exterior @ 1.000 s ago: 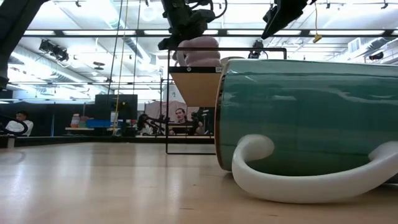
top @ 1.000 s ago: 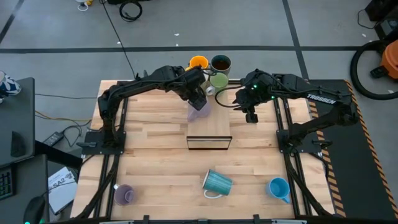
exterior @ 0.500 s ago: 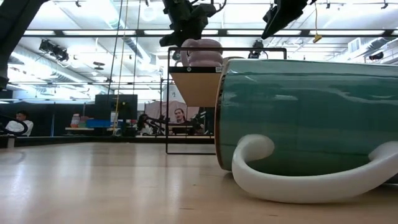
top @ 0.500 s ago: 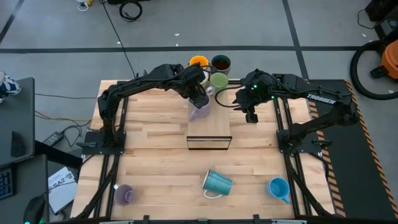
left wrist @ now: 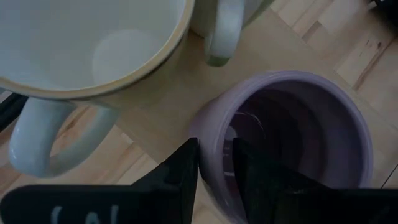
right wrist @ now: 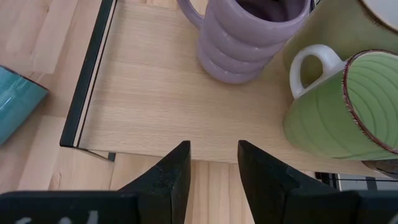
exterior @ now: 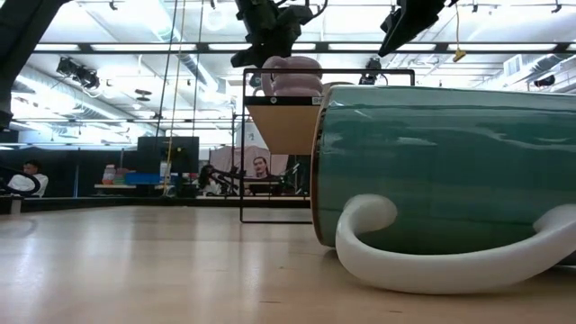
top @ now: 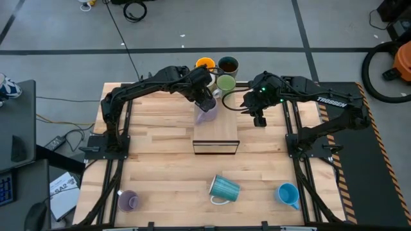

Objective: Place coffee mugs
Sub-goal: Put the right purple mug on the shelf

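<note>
**Four mugs on the shelf side, three to go**

Four mugs now crowd the raised wooden shelf [top: 216,131] and its back edge: orange [top: 204,64], dark teal [top: 228,65], green [top: 225,82] and a pale one seen mostly in the left wrist view [left wrist: 87,46]. The lilac mug [top: 205,114] is the fifth, and it has just come down. A second ago it hung slightly higher and further left in the low view; over the last half second it has not moved, so it looks settled on the shelf top, just beside the pale mug.

The left gripper [left wrist: 214,168] still pinches the lilac mug's rim, one finger inside and one outside, jaws narrowly parted around the wall. Release has not happened yet; that is likely the next move, followed by a straight lift so the neighbours are not nudged.

The right gripper [right wrist: 211,165] waits above the shelf's right edge, fingers apart and holding nothing.

Left on the table's near side: a second lilac mug [top: 128,201], the ribbed teal mug [top: 224,188] lying on its side, and the blue mug [top: 288,194].
</note>
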Controlling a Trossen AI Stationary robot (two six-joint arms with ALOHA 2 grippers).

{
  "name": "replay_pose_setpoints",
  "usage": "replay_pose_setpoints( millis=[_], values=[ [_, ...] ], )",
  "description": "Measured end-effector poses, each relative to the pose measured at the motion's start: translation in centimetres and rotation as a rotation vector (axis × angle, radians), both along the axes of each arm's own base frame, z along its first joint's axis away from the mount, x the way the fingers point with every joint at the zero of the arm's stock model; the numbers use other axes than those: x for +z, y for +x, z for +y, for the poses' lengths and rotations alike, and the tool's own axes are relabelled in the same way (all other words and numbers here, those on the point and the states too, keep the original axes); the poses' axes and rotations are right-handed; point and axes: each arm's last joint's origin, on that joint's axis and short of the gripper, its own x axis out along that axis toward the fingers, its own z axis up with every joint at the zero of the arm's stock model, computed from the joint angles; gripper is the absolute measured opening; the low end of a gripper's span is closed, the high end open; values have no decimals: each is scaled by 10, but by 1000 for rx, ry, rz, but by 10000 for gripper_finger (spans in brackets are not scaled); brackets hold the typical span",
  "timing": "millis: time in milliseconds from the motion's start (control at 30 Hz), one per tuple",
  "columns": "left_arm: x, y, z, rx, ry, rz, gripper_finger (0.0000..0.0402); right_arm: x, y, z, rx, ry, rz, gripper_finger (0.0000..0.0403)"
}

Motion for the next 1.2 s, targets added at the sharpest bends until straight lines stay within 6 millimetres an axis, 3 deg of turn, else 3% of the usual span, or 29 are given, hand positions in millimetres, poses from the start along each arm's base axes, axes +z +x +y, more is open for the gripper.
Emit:
replay_pose_setpoints(
  millis=[800, 1200],
  values=[
    [0, 0, 0, -5, -9, -4, 107, 0, 0, 0, 0, 0, 0, 138],
    [21, -12, -2, -19, 23, -74, 107, 0, 0, 0, 0, 0, -1, 138]
  ],
)
